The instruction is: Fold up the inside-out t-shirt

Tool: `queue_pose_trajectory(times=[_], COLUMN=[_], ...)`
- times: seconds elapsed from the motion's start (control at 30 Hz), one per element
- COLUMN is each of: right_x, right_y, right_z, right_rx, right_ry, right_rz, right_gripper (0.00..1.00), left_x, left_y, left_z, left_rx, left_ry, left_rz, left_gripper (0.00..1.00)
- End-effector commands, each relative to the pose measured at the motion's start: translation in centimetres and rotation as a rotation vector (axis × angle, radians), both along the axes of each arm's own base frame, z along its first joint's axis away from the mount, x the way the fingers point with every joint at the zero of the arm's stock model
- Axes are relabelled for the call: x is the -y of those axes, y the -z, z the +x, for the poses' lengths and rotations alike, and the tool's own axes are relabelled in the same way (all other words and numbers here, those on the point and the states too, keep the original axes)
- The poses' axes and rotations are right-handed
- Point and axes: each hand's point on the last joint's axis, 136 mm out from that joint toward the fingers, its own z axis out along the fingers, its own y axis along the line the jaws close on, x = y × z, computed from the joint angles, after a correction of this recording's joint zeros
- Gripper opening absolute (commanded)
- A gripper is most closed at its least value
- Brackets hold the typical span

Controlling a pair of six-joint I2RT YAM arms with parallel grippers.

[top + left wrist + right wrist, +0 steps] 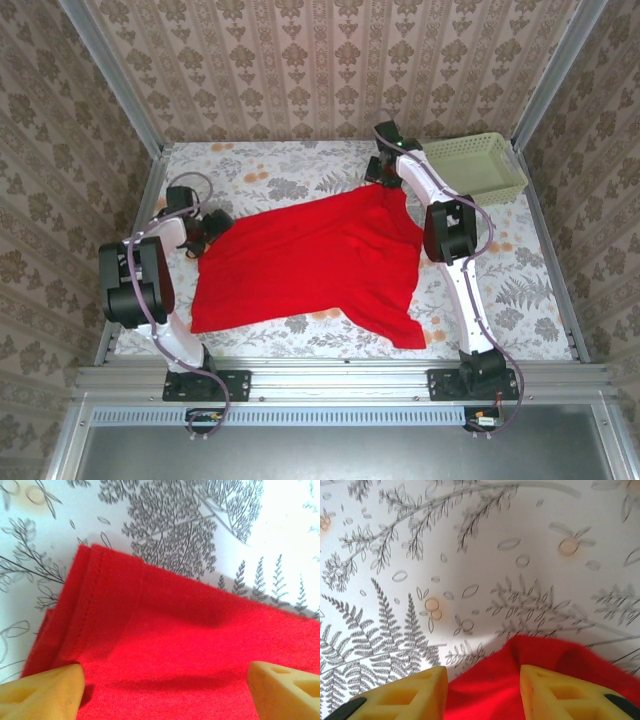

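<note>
Top cam first: the red t-shirt (310, 265) is spread flat on the flowery table (530, 290), down and left of the green basket (475, 165). The right gripper (378, 175) sits at the shirt corner nearest the basket, and the left gripper (205, 235) at the edge farthest from it.

Left wrist: left gripper (164, 672) is spread wide over a hemmed corner of the shirt (175, 645).

Right wrist: right gripper (482, 675) is half-closed with a hump of shirt (545, 655) between the fingers (430, 690). I honestly can't tell if it's pinched.
</note>
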Motion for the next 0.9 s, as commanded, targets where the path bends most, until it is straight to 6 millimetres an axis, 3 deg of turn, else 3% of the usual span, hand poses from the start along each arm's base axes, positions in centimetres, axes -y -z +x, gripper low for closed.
queue_pose_trajectory(times=[0.0, 0.13, 0.23, 0.37, 0.57, 0.73, 0.87], right_x=[0.3, -0.4, -0.7, 0.3, 2.4, 5.2, 5.4], right_y=[-4.6, -9.2, -10.8, -10.4, -7.7, -4.5, -2.3], right_z=[-0.9, -4.9, -9.9, -17.8, -28.5, -35.6, -39.5], right_rx=[0.031, 0.073, 0.096, 0.07, -0.016, -0.111, -0.161], right_ry=[-0.062, -0.142, -0.17, -0.17, -0.183, -0.101, -0.078], right_rz=[-0.045, -0.099, -0.105, -0.105, -0.148, -0.168, -0.15], right_gripper=[0.45, 0.51, 0.55, 0.57, 0.57, 0.56, 0.55], left_x=[-1.7, -2.9, -1.7, -0.1, 1.2, 1.6, 1.3], left_y=[-4.7, -10.1, -11.0, -9.4, -6.3, -3.1, -0.7], left_z=[0.4, -1.6, -4.8, -10.0, -17.0, -22.0, -24.9], left_rx=[0.058, 0.129, 0.116, 0.032, -0.061, -0.182, -0.253], left_ry=[-0.051, -0.084, -0.059, -0.009, 0.039, 0.043, 0.007], left_rz=[0.051, 0.16, 0.219, 0.276, 0.301, 0.326, 0.343], left_gripper=[0.91, 0.97, 0.98, 0.98, 0.96, 0.96, 0.95])
